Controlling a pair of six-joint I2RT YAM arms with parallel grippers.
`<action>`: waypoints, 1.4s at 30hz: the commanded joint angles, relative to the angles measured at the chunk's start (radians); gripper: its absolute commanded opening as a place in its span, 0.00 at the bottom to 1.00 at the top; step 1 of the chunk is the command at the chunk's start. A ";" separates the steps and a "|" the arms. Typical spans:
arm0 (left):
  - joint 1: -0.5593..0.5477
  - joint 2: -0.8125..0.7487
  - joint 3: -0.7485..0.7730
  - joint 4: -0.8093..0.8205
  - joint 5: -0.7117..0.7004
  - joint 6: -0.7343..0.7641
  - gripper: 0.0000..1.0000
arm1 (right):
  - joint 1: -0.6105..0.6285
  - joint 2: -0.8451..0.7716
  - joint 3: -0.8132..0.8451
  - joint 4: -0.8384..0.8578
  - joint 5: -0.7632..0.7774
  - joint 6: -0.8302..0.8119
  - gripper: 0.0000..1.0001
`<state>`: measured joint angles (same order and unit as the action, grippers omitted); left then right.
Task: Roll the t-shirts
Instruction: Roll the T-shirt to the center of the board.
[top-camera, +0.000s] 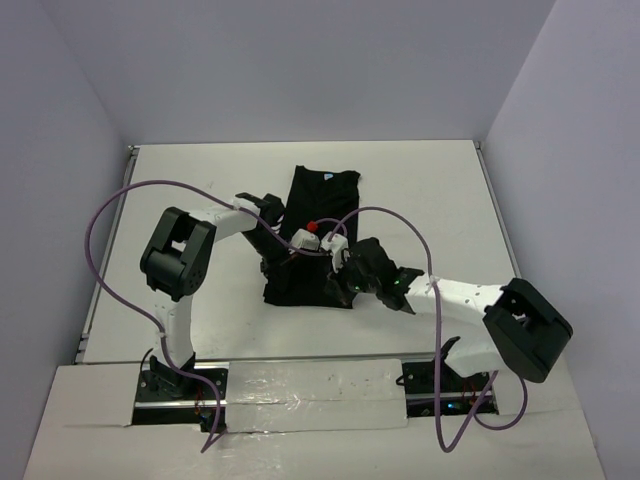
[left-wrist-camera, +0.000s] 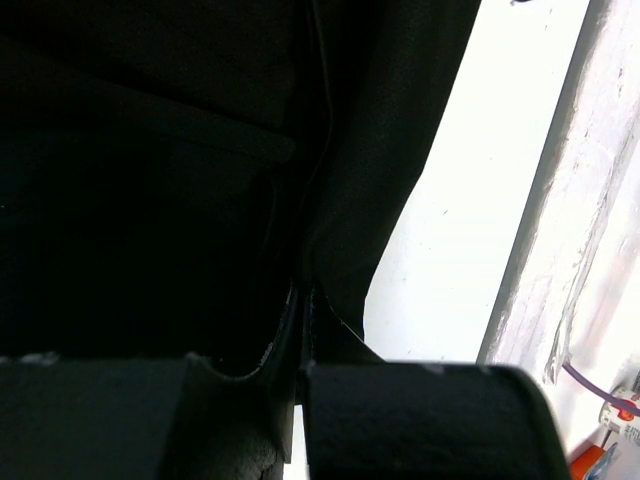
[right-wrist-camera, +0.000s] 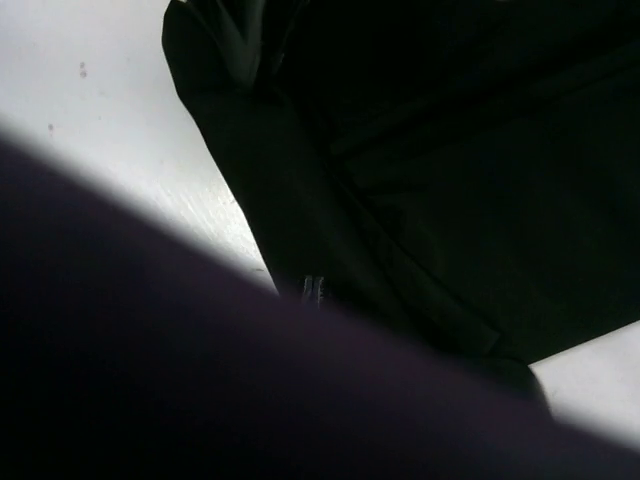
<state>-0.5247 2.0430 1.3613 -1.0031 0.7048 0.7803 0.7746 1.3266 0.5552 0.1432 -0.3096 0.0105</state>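
Left gripper (left-wrist-camera: 300, 345) pinches t-shirt (top-camera: 324, 202), visible only from its wrist.

The top camera hangs above and behind both arm bases, looking down on the whole table (top-camera: 200, 190). The wrist cameras ride close behind the left gripper (left-wrist-camera: 300, 345) and the right gripper (top-camera: 345, 283). Ahead of each, t-shirt (top-camera: 318, 205) fills the view, with bare table alongside. All three views share that cloth.
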 joint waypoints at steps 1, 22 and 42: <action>-0.006 0.002 0.027 0.038 -0.010 0.016 0.08 | 0.012 0.008 0.019 0.036 0.078 0.129 0.00; 0.040 -0.064 0.076 0.055 0.025 0.016 0.55 | 0.015 0.263 0.160 -0.218 0.241 0.259 0.02; 0.180 -0.403 0.009 0.253 0.148 0.161 0.88 | 0.015 0.313 0.135 -0.179 0.207 0.295 0.02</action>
<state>-0.3035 1.7203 1.3724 -0.8009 0.7937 0.8318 0.7902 1.6089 0.7189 0.0727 -0.1242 0.2806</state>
